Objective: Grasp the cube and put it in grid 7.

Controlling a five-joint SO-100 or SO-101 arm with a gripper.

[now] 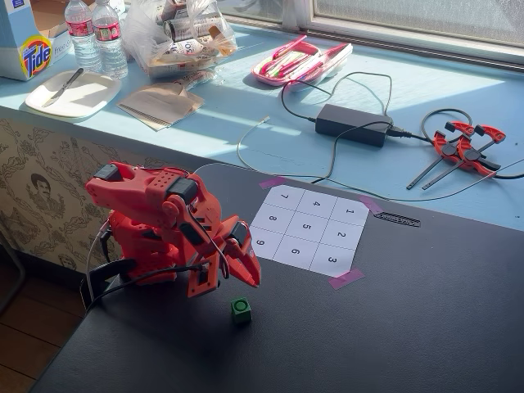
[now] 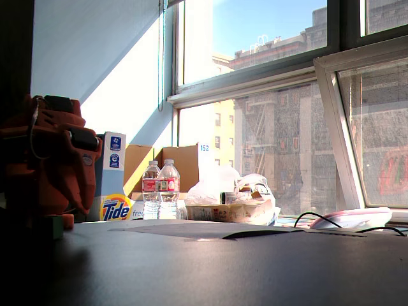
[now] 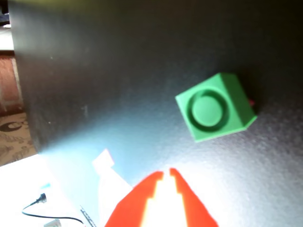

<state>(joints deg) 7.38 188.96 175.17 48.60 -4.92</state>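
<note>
Sat on the dark surface (image 1: 426, 311) in front of the gripper, clear of the numbered sheet: the cube (image 1: 241, 309), well apart from grid 7 (image 1: 284, 197). End effector (image 1: 232, 285) just beside it, fingertips nearly together, clenched on nothing. Judged light, rigid, smooth-sided; best pinched across 2 opposite flat faces.

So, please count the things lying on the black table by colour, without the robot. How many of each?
Green: 1, the cube
White: 1, the numbered sheet
Pink: 3, the tape bits holding the sheet's corners
Total: 5
</note>
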